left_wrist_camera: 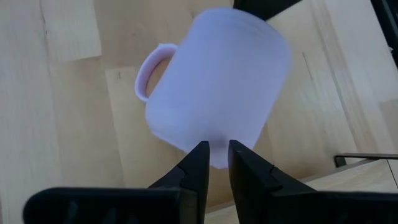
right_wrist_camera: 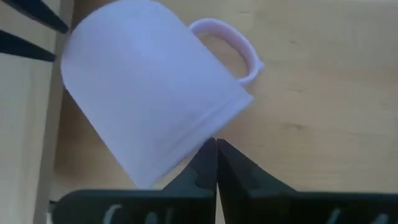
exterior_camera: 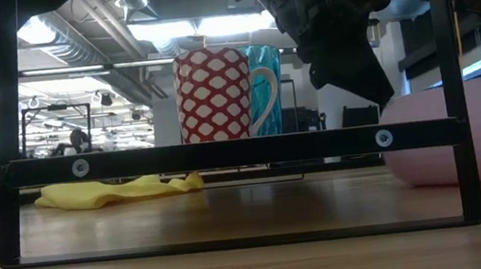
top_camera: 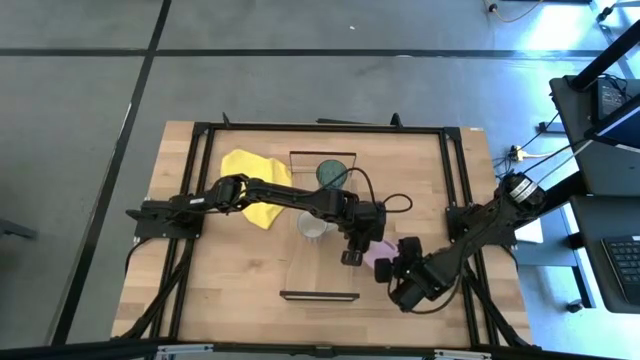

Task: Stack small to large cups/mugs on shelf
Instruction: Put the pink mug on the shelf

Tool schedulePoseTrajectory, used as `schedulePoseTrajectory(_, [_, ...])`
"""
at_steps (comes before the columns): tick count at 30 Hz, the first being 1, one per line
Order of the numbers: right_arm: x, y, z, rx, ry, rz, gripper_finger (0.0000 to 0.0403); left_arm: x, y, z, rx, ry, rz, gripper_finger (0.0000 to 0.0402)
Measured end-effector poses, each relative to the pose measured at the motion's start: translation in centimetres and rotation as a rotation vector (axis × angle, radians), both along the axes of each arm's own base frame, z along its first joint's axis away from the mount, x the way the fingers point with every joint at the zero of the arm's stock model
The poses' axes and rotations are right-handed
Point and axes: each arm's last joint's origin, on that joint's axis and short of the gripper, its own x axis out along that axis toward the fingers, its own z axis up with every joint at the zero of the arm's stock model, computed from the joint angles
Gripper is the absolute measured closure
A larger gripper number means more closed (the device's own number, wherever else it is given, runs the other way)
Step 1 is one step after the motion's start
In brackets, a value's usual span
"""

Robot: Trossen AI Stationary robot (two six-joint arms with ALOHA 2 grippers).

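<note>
A short white handled mug with a red lattice pattern (exterior_camera: 214, 94) stands upright on the long light-wood shelf (top_camera: 318, 272), the tall teal translucent glass tumbler (top_camera: 331, 173) just behind it. The short pink handled mug (left_wrist_camera: 214, 84) lies on its side on the counter beside the shelf.

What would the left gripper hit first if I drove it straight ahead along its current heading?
Most likely the pink mug: it fills the left wrist view directly beyond the left gripper, whose nearly closed fingertips point at its side wall. How much gap remains is unclear. The right gripper sits at the same mug.
</note>
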Motion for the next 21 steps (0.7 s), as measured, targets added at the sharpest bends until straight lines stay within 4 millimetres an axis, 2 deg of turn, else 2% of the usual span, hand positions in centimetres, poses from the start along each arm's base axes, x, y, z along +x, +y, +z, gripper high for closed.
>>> schedulePoseTrajectory(5, [0.3, -0.5, 0.3, -0.028, -0.032, -0.006, 0.0397, 0.0, 0.0, 0.0, 0.003, -0.001, 0.002, 0.0347])
schedulePoseTrajectory(14, [0.2, -1.7, 2.8, -0.12, -0.214, -0.025, 0.0397, 0.0, -0.1, 0.0, -0.001, -0.005, -0.002, 0.0347])
schedulePoseTrajectory(21, [0.5, -2.2, 3.1, -0.117, -0.206, -0.017, 0.0397, 0.0, 0.0, 0.0, -0.001, -0.005, -0.001, 0.0347])
